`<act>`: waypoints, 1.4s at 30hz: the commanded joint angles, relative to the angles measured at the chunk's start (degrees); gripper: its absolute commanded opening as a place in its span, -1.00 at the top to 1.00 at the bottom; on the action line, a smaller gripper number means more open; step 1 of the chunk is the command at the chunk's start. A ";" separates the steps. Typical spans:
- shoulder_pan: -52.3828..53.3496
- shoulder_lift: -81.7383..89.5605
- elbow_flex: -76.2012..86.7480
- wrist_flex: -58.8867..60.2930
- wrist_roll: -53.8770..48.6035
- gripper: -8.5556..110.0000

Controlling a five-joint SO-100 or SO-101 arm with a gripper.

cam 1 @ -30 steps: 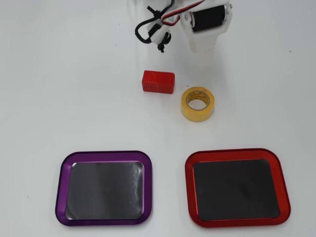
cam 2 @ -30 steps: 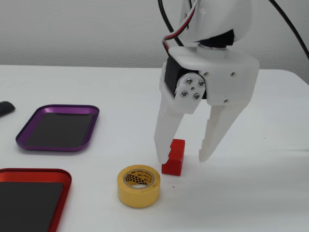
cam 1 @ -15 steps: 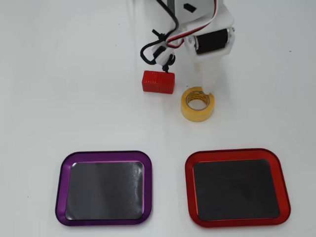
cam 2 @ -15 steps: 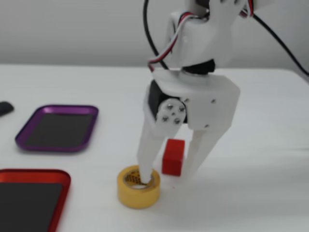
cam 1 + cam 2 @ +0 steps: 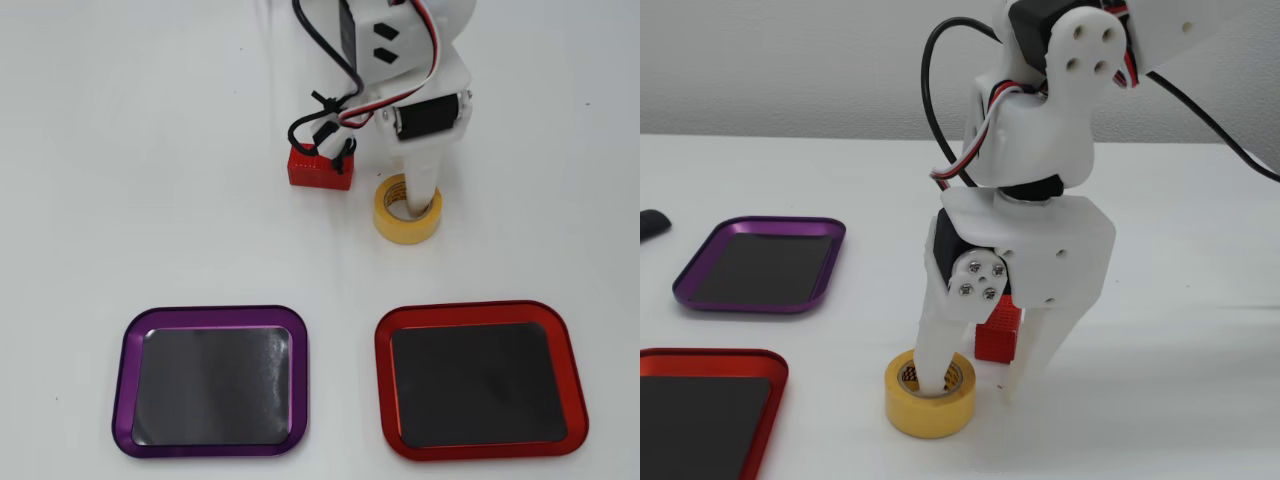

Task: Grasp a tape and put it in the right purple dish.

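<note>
Tape (image 5: 930,405) on open table, tool (image 5: 975,385) spread wide astride its wall (one finger in the core), red block (image 5: 1000,335) just beside

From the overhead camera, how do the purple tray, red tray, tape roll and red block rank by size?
1. Red tray and purple tray: same shape, red looks slightly wider, too close to rank.
2. Tape roll.
3. Red block, partly hidden by cables.

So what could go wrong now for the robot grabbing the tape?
One finger is inside the tape and the other stands outside, so the gripper will pinch only one wall; the roll may tilt or slip when lifted. The red block sits right behind the outer finger and could get bumped. The purple dish lies well off to the side, so a loose grip might drop the tape on the way.
</note>
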 commanded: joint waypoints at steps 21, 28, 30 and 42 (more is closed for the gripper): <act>0.09 36.65 -1.23 5.36 -0.35 0.86; 8.53 49.66 5.36 0.70 -5.89 0.86; 11.78 50.10 9.67 -4.31 -10.37 0.86; 21.09 47.99 36.74 -52.29 -22.76 0.86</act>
